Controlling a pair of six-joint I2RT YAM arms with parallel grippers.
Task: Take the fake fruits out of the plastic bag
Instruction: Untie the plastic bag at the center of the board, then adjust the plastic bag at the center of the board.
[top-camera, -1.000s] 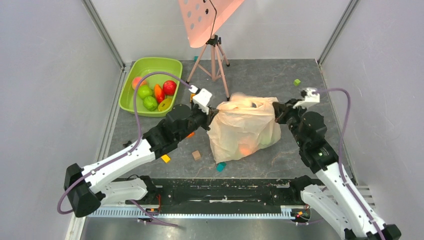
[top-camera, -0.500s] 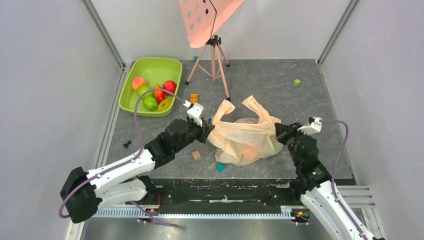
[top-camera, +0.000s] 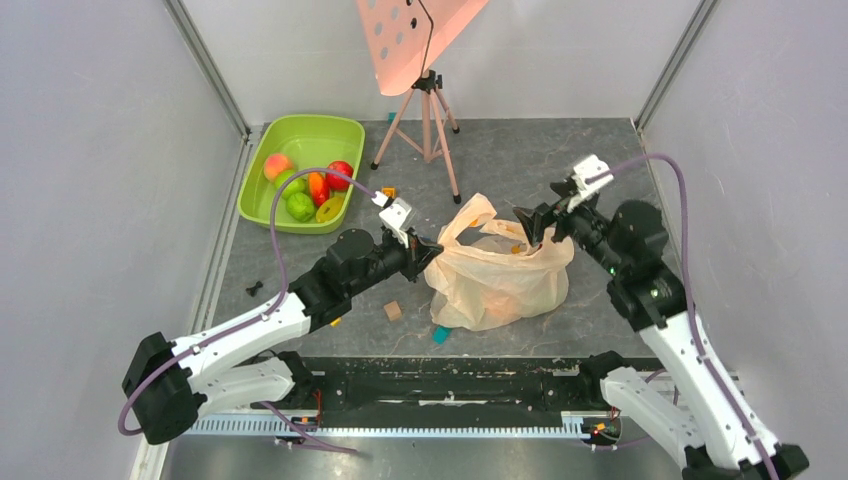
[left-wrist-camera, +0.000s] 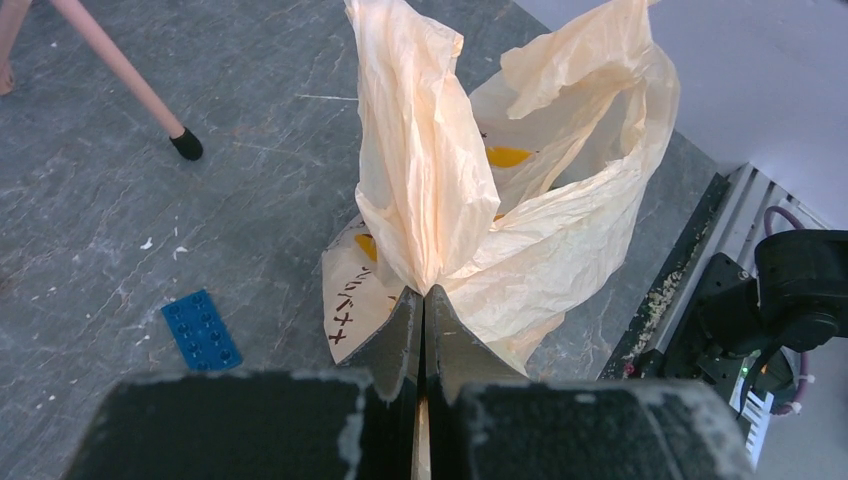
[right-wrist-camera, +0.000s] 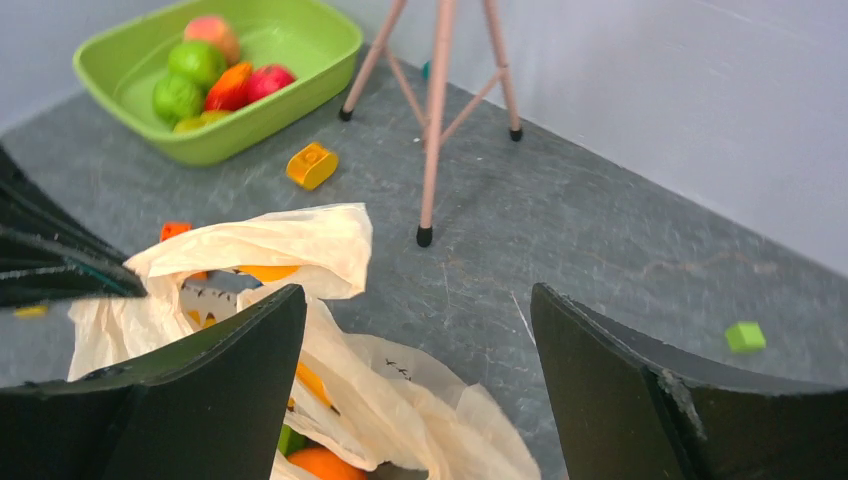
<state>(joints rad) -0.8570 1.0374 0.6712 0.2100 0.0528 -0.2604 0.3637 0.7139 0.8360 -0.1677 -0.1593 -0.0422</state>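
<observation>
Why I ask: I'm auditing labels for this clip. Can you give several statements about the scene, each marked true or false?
1. The left hand is shut on the plastic bag. True.
2. The right hand is clamped on the bag too. False: its jaws stand open at the bag's rim.
3. The lime-green tub holds several fake fruits. True.
4. The bag is empty. False: an orange fruit shows inside.
5. The tripod stands inside the tub. False: its legs rest on the table beside it.
</observation>
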